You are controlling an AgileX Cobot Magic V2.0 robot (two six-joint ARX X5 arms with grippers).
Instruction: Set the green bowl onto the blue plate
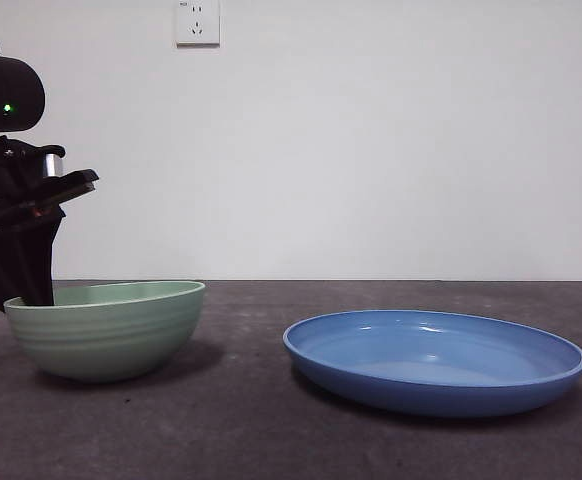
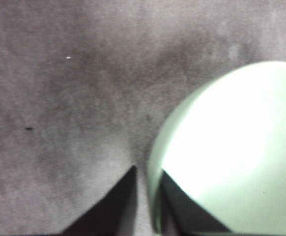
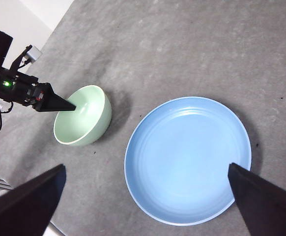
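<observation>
The green bowl [image 1: 106, 330] stands upright on the dark grey tabletop [image 1: 271, 440], well apart from the blue plate [image 1: 434, 360], which lies flat and has nothing in it. The left end effector [image 2: 147, 189] is at the bowl's rim on the side far from the plate. In the left wrist view one jaw is inside the bowl and the other is outside, with the thin wall between them and only a narrow gap, so it looks clamped on the rim, though I cannot fully confirm contact. The right end effector [image 3: 148, 196] hangs high above the plate with its jaws wide apart and holds nothing.

I judge the step in hand to be the grasp just before the lift. To do it well, the grip should be firm, because the glossy wall may slip. The bowl should rise straight, high enough to pass the plate's raised rim, then travel level and come down in the plate's middle.
</observation>
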